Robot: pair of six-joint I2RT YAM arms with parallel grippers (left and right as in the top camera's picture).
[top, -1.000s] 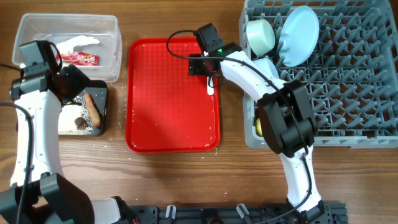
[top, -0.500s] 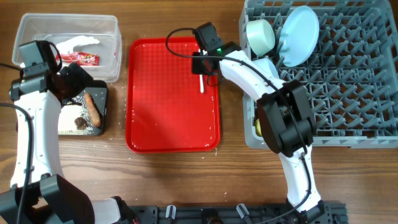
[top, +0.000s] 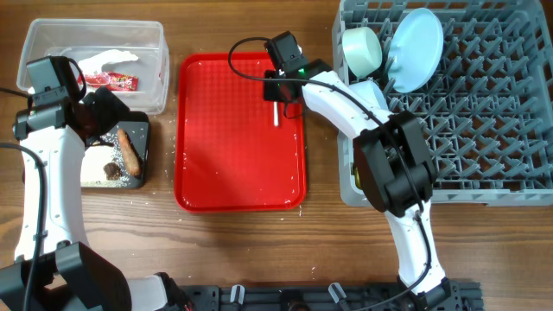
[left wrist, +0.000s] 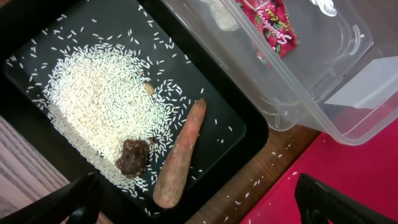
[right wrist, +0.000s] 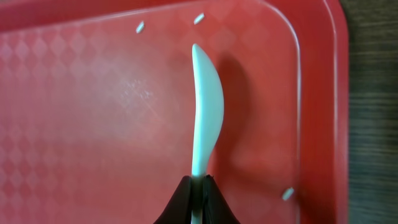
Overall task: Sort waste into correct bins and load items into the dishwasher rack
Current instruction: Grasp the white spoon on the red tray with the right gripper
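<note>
While R gripper [right wrist: 198, 182] pinches the knife [right wrist: 205, 106] by one end, fingers pressed on it, at the red tray's [right wrist: 93, 93] right side, L gripper [left wrist: 198, 196] hangs spread wide over the black tray [left wrist: 245, 134]. In it: rice [left wrist: 93, 93], carrot [left wrist: 180, 155], lump [left wrist: 132, 157]. Wrapper [left wrist: 273, 25] + paper [top: 111, 58] lie in tub [left wrist: 311, 81]. Plate [top: 415, 47] & bowl [top: 361, 50] stand in rack [top: 484, 112].

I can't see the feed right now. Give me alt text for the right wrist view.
The right fingers pinch one end of the white knife, which extends up the frame and casts a shadow on the red tray. A few rice grains dot the tray; wooden table shows at the right edge.
</note>
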